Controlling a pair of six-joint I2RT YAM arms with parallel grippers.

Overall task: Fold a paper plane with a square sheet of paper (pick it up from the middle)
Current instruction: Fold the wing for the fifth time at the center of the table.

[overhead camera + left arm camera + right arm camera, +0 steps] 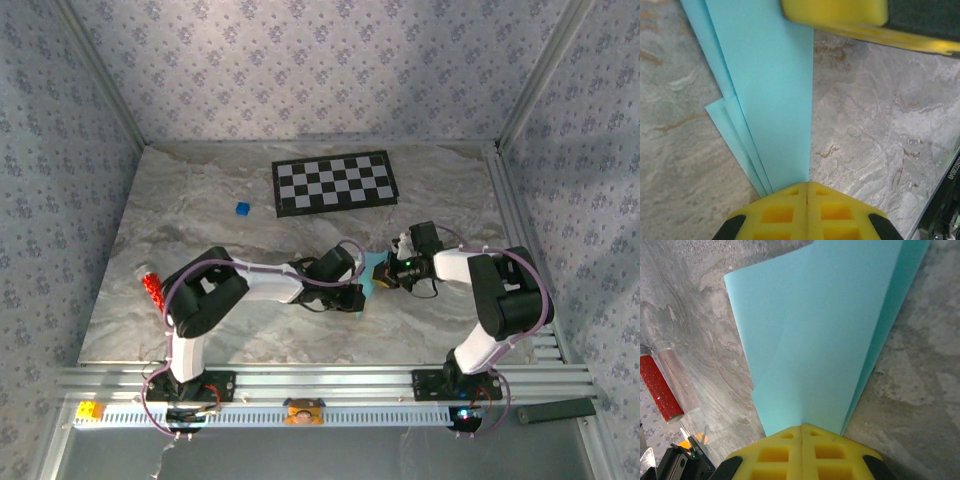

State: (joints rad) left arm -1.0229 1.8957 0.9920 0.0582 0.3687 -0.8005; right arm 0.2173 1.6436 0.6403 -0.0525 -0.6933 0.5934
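Left gripper: jaws closed, pinching pointed end of paper sheet. Right gripper: jaws closed on opposite end. Paper sheet on near side of checkerboard, apart. Long layered folds done; wing folds judged pending.

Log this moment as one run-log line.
left jaws: shut on folded light-blue paper sheet | right jaws: shut on same sheet
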